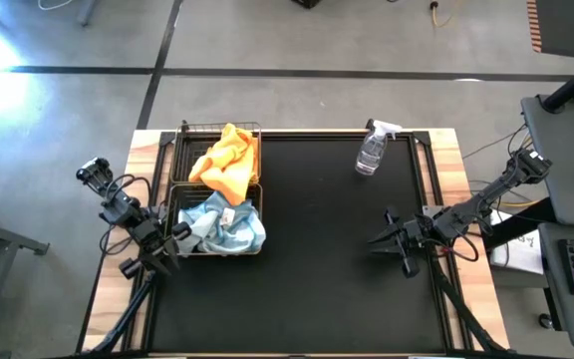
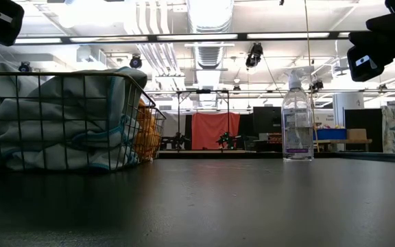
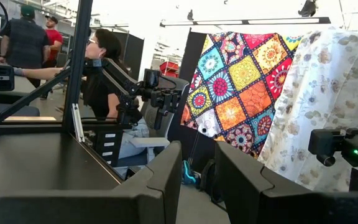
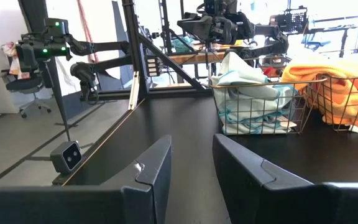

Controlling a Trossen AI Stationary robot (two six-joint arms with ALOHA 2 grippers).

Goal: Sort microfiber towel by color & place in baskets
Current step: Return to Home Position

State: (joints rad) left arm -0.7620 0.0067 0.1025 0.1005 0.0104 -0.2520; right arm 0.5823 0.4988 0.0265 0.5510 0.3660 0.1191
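Observation:
Two bronze wire baskets stand side by side at the table's left. The far basket [image 1: 195, 129] holds orange-yellow microfiber towels [image 1: 227, 160], heaped above its rim. The near basket [image 1: 171, 213] holds pale blue-grey towels [image 1: 223, 225]; the right wrist view shows both piles, the blue-grey towels [image 4: 253, 93] and the orange ones [image 4: 334, 87]. My left gripper [image 1: 153, 259] hovers open at the near basket's near left corner, pointing away from it. My right gripper [image 1: 385, 239] hovers open at the table's right, pointing toward the baskets. Neither has anything between its fingers.
A clear spray bottle [image 1: 372, 152] stands upright at the table's far right; the low view shows the bottle [image 2: 297, 120] too. The black table top [image 1: 317, 269] stretches bare between the baskets and my right gripper. People stand and sit in the room beyond the table.

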